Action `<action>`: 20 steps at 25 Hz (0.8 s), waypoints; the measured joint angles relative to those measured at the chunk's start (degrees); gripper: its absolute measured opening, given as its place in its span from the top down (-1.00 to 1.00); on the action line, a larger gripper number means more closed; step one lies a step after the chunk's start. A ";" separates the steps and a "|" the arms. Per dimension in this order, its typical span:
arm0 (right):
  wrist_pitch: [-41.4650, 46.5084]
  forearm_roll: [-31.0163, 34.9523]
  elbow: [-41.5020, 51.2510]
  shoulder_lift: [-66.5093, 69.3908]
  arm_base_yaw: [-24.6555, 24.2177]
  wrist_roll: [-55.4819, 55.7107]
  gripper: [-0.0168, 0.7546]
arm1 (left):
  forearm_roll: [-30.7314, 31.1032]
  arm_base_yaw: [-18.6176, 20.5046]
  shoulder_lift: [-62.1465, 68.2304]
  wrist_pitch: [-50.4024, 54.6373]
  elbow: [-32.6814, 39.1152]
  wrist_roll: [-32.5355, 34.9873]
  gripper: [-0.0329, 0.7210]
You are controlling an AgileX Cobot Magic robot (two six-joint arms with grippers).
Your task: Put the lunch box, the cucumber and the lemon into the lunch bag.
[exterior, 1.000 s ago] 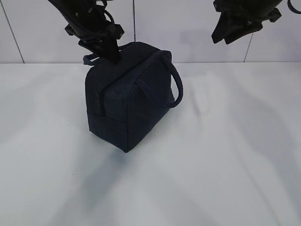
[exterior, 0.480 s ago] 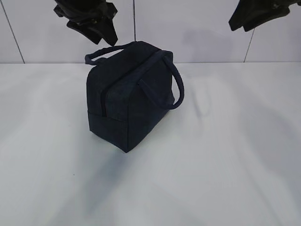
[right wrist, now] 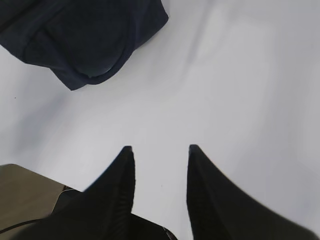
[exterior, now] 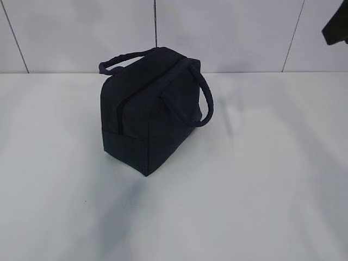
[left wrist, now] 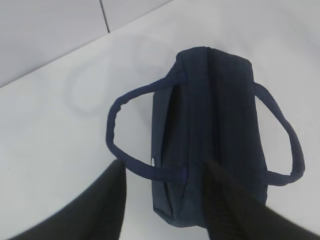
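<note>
Two grippers are seen above the scene, and nothing is carried by either. The left gripper (left wrist: 165, 200) is held with its fingers spread, and the lunch bag (exterior: 149, 111) is framed directly below and just ahead of them in the left wrist view. The right gripper (right wrist: 160, 170) is likewise parted with only bare white table (exterior: 261, 190) between its fingers; the bag is caught merely at the upper left corner of the right wrist view, off to that arm's inner side.

The bag is stood upright near the middle of the table, closer to the tiled wall than to the camera. Its top seam is drawn closed, and its two handles (left wrist: 125, 135) are fallen outward to either side. No lunch box, cucumber or lemon is to be found in any view, so they are judged to be already inside, though this cannot be confirmed through the fabric.

The relation that matters is this: the bag's long axis, along the zipper line, is run away from the left gripper, almost in line with its reach, while it lies oblique in the exterior view. The left arm is judged the nearer of the two. Should any further handling be wanted, a descent from the left would meet the closed top first.
</note>
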 joint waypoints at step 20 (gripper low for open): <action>0.70 -1.31 14.50 -28.50 0.00 4.02 0.23 | 2.71 0.10 -28.91 0.47 31.59 -1.19 0.12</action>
